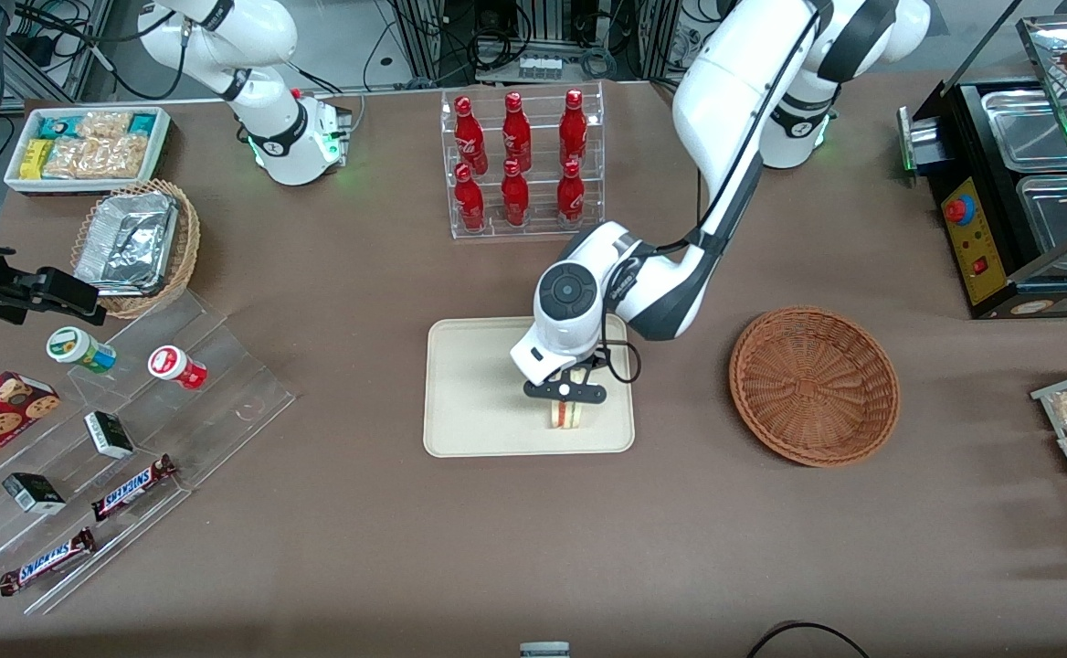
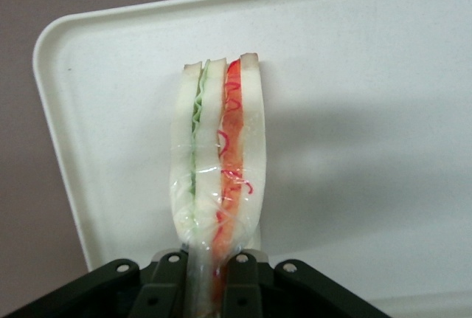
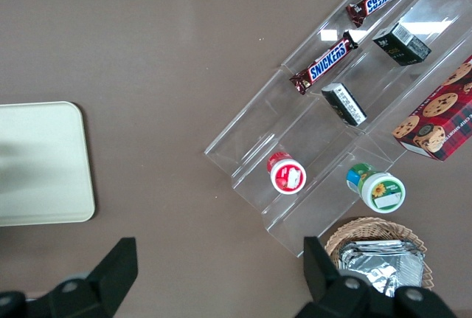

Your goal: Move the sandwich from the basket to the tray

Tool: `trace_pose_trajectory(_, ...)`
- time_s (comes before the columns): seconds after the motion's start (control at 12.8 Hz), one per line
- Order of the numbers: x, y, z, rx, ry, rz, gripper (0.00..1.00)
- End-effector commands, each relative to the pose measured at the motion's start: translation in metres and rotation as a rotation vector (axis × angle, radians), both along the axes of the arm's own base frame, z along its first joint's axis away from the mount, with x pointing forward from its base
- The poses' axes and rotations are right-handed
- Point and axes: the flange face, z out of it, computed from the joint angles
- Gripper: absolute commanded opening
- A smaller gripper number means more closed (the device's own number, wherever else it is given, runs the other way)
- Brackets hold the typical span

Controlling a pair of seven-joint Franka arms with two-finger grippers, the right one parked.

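The left arm's gripper [image 1: 564, 398] hangs over the cream-white tray [image 1: 470, 393], shut on the clear-wrapped sandwich [image 1: 565, 415]. In the left wrist view the sandwich [image 2: 219, 157] stands on its edge on the tray [image 2: 369, 111], its green and red filling showing, and the black fingers [image 2: 245, 281] pinch its upper end. The reddish-brown wicker basket [image 1: 814, 385] lies empty beside the tray, toward the working arm's end of the table. One end of the tray also shows in the right wrist view [image 3: 40, 163].
A clear rack of red bottles [image 1: 522, 163] stands farther from the front camera than the tray. A clear stepped stand with snacks [image 1: 113, 457], a tan basket with a foil container [image 1: 136, 245] and a white snack bin [image 1: 88, 146] lie toward the parked arm's end. A black food warmer [image 1: 1018, 201] stands toward the working arm's end.
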Motion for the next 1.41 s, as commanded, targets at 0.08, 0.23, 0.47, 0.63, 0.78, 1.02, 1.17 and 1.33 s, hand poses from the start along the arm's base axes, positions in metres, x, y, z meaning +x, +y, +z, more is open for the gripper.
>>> trace_pose_trajectory(0.08, 0.0, -0.013, -0.011, -0.016, -0.016, -0.017, 0.61)
trace_pose_trajectory(0.23, 0.0, -0.013, -0.007, -0.007, -0.021, -0.006, 1.0)
trace_pose_trajectory(0.47, 0.005, -0.011, 0.015, -0.021, -0.049, 0.0, 1.0)
trace_pose_trajectory(0.63, 0.013, -0.006, 0.039, -0.047, -0.073, 0.02, 1.0)
trace_pose_trajectory(0.78, 0.023, 0.003, 0.071, -0.062, -0.113, 0.023, 1.0)
trace_pose_trajectory(1.02, 0.048, 0.037, 0.105, -0.072, -0.138, 0.073, 1.0)
trace_pose_trajectory(1.17, 0.07, 0.074, 0.128, -0.074, -0.141, 0.134, 1.0)
trace_pose_trajectory(1.33, 0.084, 0.115, 0.146, -0.045, -0.103, 0.168, 1.0)
